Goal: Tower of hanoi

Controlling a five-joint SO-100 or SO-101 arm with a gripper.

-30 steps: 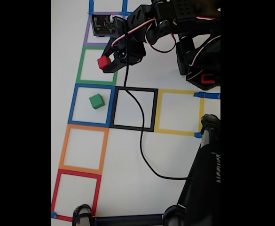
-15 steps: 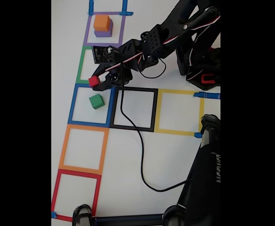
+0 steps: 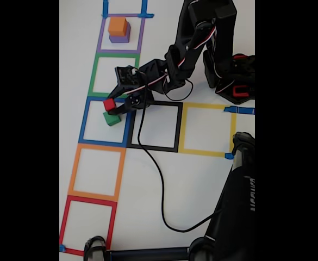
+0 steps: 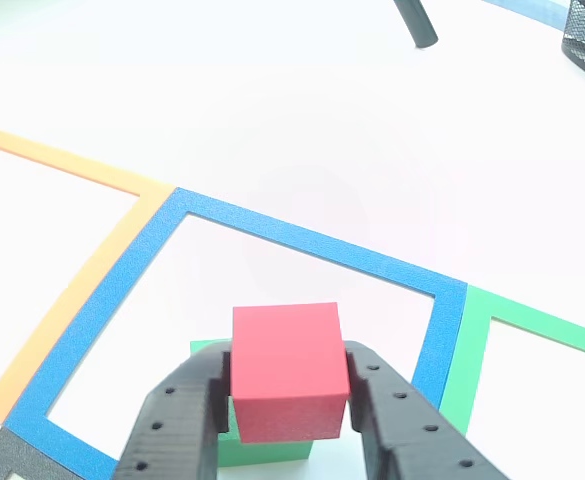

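While the black two-finger gripper (image 4: 287,400) clamps the small red cube (image 4: 289,372) between its perforated fingers (image 4: 384,405), the step in hand looks like stacking that cube onto the small green cube (image 3: 112,119) lying inside the blue tape square (image 3: 86,120). Seen in the fixed view, the red cube (image 3: 110,105) hangs just above the green one, toward the blue square's edge that borders the green tape square (image 3: 94,73). Whether the two cubes already touch is hard to say; the other view shows the green cube (image 4: 272,452) directly beneath and mostly hidden. Beyond the green square, inside the purple tape square (image 3: 100,41), an orange cube (image 3: 118,25) sits on a purple cube (image 3: 119,38). Next, the arm likely needs a short, square descent, then a release once the red cube rests flat.
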